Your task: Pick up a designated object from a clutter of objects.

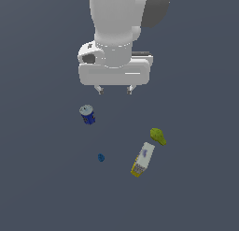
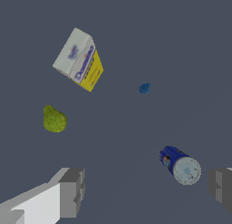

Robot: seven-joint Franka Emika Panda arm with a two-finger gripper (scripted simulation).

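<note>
The long white carton with a yellow end (image 1: 143,159) lies on the grey floor at the exterior view's lower right; it also shows in the wrist view (image 2: 79,59). The yellow-green pear-like lump (image 1: 158,136) sits just beyond it, apart from it, and shows in the wrist view (image 2: 54,119). The blue can with a grey top (image 1: 87,114) stands toward the exterior view's left, also in the wrist view (image 2: 179,164). A tiny blue ball (image 1: 101,157) lies between them (image 2: 144,88). My gripper (image 1: 114,90) hangs high above the clutter, open and empty, with its fingers (image 2: 71,191) wide apart.
The floor (image 1: 42,178) is a plain dark grey surface. The arm's white body (image 1: 119,33) fills the upper middle of the exterior view.
</note>
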